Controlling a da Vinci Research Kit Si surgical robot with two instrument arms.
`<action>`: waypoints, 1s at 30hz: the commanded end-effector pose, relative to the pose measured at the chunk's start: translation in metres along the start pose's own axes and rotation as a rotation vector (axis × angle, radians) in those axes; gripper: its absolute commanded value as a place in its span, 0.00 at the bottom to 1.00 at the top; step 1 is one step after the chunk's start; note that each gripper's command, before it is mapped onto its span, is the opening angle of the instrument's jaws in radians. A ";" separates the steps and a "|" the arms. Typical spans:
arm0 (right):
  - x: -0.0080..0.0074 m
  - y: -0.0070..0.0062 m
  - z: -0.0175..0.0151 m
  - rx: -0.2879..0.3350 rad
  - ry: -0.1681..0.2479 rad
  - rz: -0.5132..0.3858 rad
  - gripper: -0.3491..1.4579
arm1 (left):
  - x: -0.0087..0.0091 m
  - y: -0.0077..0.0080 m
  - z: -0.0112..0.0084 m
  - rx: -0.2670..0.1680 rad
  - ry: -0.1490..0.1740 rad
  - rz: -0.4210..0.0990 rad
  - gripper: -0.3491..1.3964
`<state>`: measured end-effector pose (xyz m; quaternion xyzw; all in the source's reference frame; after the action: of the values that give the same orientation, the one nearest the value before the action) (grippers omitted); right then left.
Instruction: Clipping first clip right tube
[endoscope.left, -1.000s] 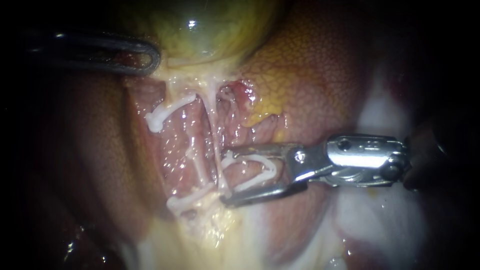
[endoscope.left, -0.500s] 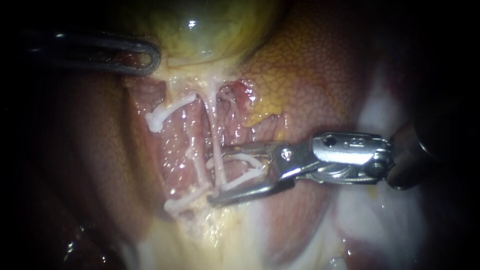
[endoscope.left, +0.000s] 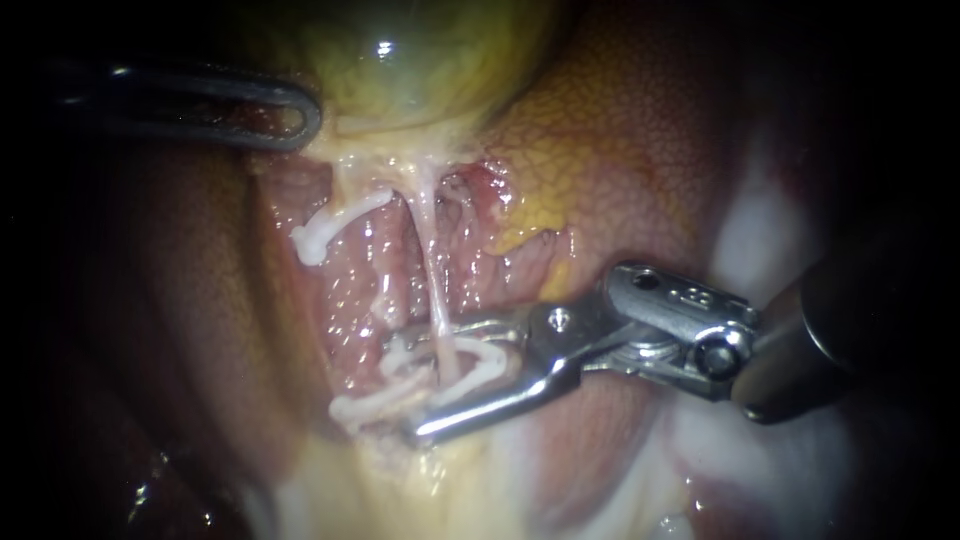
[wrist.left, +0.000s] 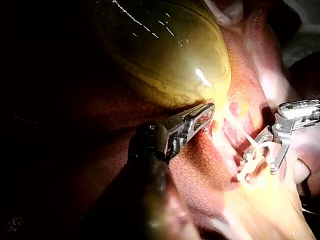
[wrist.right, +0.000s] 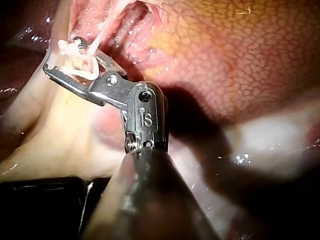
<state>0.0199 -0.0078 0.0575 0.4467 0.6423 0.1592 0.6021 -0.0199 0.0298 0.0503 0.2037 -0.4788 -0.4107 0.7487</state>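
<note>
Far left in the endoscope view, the left instrument (endoscope.left: 300, 118) comes in dark and flat. Its jaws are pressed together on the bottom edge of the gallbladder (endoscope.left: 420, 50). The left wrist view shows the same thing: its jaws (wrist.left: 202, 116) pinch the pale rim right under that big green-yellow gallbladder (wrist.left: 160, 55).

Just right of that, on the raw pink patch below the gallbladder, sit two clips that are already closed. The upper clip (endoscope.left: 335, 222) lies slanted and the lower clip (endoscope.left: 370, 405) is down near the yellowish fat.

Next over is the right tube (endoscope.left: 433, 275), a thin pale strand running from the gallbladder's neck straight down into the right instrument's jaws. The right instrument (endoscope.left: 428, 380) comes in from the right with its jaws spread wide. It carries a white clip (endoscope.left: 485, 365), one leg along each jaw, so both jaws are touching it. The tube passes through the gap between the clip's legs, so the clip straddles it and isn't squeezed flat.

The right wrist view backs this up. The jaws (wrist.right: 61, 54) are spread, the white clip (wrist.right: 90, 67) is seated inside them, and the tube (wrist.right: 109, 26) drops into them.

Further right there's just mottled orange-brown liver (endoscope.left: 620, 150).
</note>
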 end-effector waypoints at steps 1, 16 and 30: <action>0.0001 0.0000 0.0000 0.001 0.000 -0.001 0.39 | 0.0000 0.0000 0.0000 0.000 0.000 0.000 0.00; 0.0002 0.0012 -0.0006 -0.017 0.002 0.047 0.00 | 0.0000 0.0000 0.0000 0.000 0.000 0.000 0.00; 0.0001 0.0015 -0.0007 -0.016 0.001 0.046 0.00 | 0.0000 0.0000 0.0001 0.000 0.000 0.000 0.00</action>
<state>0.0198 -0.0066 0.0588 0.4564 0.6308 0.1790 0.6015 -0.0199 0.0298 0.0504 0.2035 -0.4789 -0.4108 0.7487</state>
